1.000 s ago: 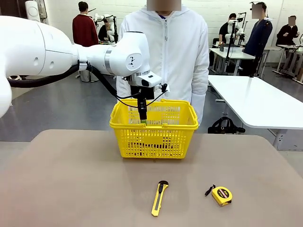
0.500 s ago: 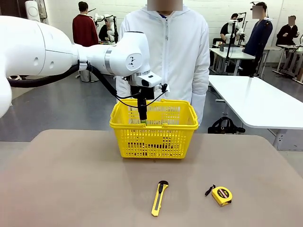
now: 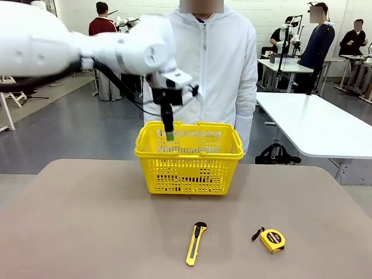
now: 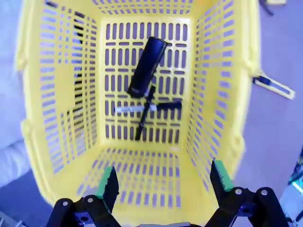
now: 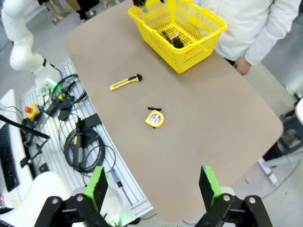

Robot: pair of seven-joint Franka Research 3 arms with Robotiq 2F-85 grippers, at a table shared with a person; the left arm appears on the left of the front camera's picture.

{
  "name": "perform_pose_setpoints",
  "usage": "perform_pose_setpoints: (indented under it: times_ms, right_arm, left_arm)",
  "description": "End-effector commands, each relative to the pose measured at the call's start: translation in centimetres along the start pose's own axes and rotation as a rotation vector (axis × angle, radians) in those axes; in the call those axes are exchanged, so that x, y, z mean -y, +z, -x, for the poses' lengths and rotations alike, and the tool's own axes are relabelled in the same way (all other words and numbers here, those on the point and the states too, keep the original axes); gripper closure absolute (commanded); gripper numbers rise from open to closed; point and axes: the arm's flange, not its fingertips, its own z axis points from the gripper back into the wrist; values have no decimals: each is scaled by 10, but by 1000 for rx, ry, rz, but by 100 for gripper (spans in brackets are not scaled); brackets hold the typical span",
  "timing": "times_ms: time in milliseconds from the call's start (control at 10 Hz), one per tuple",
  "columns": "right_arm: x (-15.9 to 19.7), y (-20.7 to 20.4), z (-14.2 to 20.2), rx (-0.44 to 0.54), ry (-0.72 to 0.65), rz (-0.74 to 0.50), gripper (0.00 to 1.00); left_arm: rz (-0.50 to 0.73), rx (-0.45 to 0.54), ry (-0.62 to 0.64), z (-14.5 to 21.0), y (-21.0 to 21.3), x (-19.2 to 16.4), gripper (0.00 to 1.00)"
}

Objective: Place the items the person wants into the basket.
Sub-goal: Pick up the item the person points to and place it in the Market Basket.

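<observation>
Above the far yellow basket (image 3: pixel 189 158) hangs the left gripper (image 4: pixel 163 182), jaws wide and empty; 2 slim pens (image 4: pixel 147 108) and a thick black object lie inside.

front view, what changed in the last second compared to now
The left arm lifted: its claw, which hung down inside the basket, is now up at the rim, open and empty. The pens lie on the basket floor. The basket, knife, tape measure and person stayed put.
</observation>
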Motion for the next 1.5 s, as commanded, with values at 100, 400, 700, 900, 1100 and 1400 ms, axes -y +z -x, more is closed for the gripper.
perform_pose_setpoints:
  times_ms: [100, 400, 700, 900, 1100, 1400]
  right_arm:
    - [1, 1, -2, 31, 13, -26, 0]
    - [1, 1, -2, 31, 13, -26, 0]
    - [1, 1, -2, 31, 13, -26, 0]
    - [1, 1, -2, 31, 13, -26, 0]
    - [1, 1, -2, 31, 13, -26, 0]
    - [1, 1, -2, 31, 13, -26, 0]
  left_arm:
    - [-15, 47, 138, 95, 80, 100, 0]
    - [-86, 142, 200, 188, 98, 180, 0]
    - [-123, 191, 201, 222, 91, 209, 0]
    - [-131, 185, 222, 231, 85, 219, 0]
    - [-126, 144, 264, 230, 79, 206, 0]
    - [-113, 181, 229, 231, 87, 218, 0]
